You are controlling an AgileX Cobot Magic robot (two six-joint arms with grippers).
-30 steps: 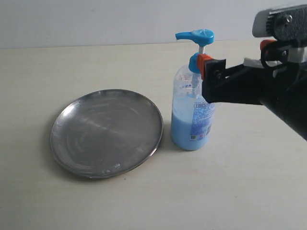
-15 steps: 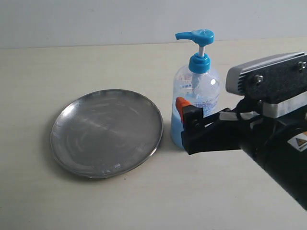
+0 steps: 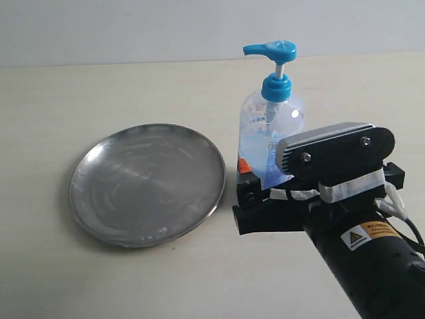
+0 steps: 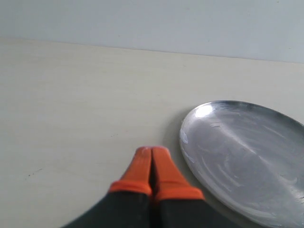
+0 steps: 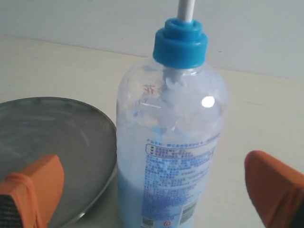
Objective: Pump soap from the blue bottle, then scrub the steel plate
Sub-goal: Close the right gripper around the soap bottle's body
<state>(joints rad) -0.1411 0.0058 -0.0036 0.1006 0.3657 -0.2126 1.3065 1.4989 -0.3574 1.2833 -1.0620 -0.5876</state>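
The left gripper appears only in its own wrist view. Its two orange fingertips are pressed flat together with nothing between them, well above the pale cream tabletop and just beside the rim of the plate.

The wide, round, shallow plate of dull grey steel lies flat on the table at the left of the exterior view, its streaky surface bare.

Just right of it, close to its rim but apart from it, stands the tall clear plastic pump bottle with the bright blue pump head and collar. It is upright, and its spout points toward the plate side. Light blue opaque soap fills its lower part behind the blue-and-white label.

The right gripper reaches in from the lower right, level with the lower body of the bottle. Its jaws are spread wide, and the orange pads flank the bottle on either side with clear gaps, gripping nothing.
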